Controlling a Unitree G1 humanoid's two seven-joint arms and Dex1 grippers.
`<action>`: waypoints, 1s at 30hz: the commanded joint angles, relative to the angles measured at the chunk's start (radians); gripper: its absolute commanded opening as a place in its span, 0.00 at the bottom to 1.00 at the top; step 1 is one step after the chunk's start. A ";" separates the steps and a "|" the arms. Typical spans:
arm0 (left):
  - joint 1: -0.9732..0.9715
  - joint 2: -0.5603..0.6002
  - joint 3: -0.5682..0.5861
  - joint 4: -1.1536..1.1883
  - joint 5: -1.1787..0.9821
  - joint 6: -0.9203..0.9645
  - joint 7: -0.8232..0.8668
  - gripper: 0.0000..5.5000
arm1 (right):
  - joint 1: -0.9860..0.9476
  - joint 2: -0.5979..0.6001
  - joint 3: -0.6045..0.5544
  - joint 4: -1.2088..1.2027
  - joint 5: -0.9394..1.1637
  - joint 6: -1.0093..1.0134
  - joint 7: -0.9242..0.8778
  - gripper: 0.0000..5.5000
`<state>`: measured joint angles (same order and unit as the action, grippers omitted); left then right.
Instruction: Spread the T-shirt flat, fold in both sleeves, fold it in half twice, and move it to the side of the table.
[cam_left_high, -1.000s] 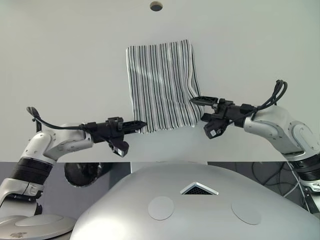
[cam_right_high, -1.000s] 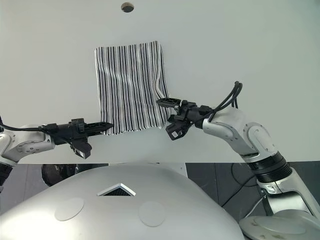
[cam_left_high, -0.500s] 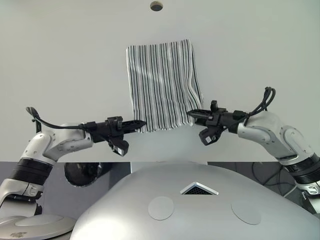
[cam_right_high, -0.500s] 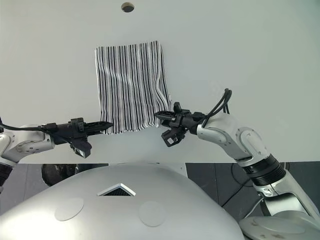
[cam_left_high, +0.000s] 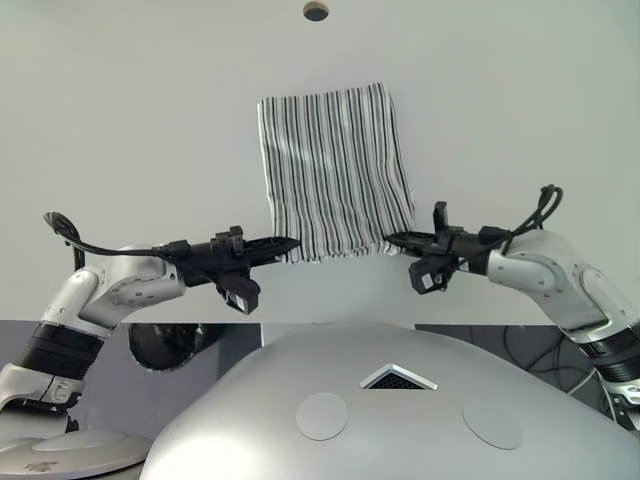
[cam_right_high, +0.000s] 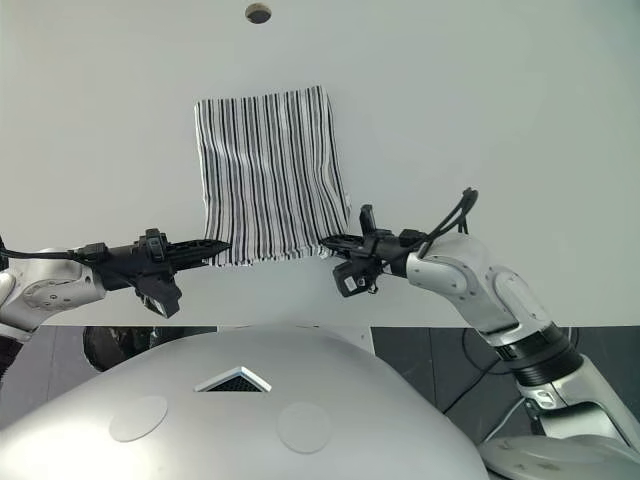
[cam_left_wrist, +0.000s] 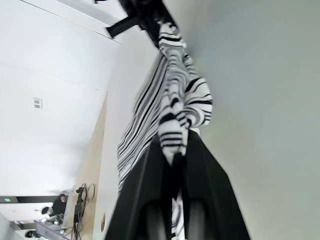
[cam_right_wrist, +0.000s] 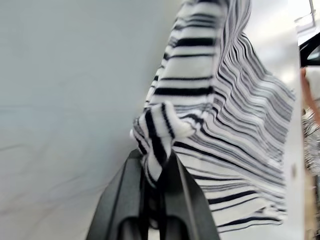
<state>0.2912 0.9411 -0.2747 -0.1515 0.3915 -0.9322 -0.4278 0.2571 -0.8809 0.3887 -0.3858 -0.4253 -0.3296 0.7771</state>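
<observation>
While the T-shirt (cam_left_high: 335, 170) lay as a narrow rectangle in the middle of the worktop (cam_left_high: 120, 120), the left claw (cam_left_high: 285, 244) and right claw (cam_left_high: 392, 240) were each clamped on one near corner. A half fold seemed in hand; next, both corners should travel evenly to the far edge.

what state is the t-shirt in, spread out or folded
Folded: the T-shirt lies as a compact striped rectangle with no sleeves sticking out. The left gripper and right gripper each pinch a near corner.
</observation>
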 joint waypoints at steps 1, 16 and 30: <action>0.076 0.085 -0.007 -0.078 -0.138 0.092 -0.103 0.01 | 0.168 -0.127 -0.114 -0.120 0.134 0.086 0.088 0.01; 0.213 0.069 0.190 -0.311 -0.461 0.256 -0.168 0.01 | 0.171 -0.142 -0.406 -0.263 0.362 0.111 0.136 0.01; -0.172 -0.229 0.121 0.019 -0.089 0.340 -0.066 0.01 | -0.432 0.062 -0.063 0.188 0.298 0.186 0.262 0.01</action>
<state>0.1591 0.7255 -0.1490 -0.1812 0.2664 -0.6023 -0.5118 -0.1306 -0.8313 0.3116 -0.2554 -0.1063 -0.1379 1.0309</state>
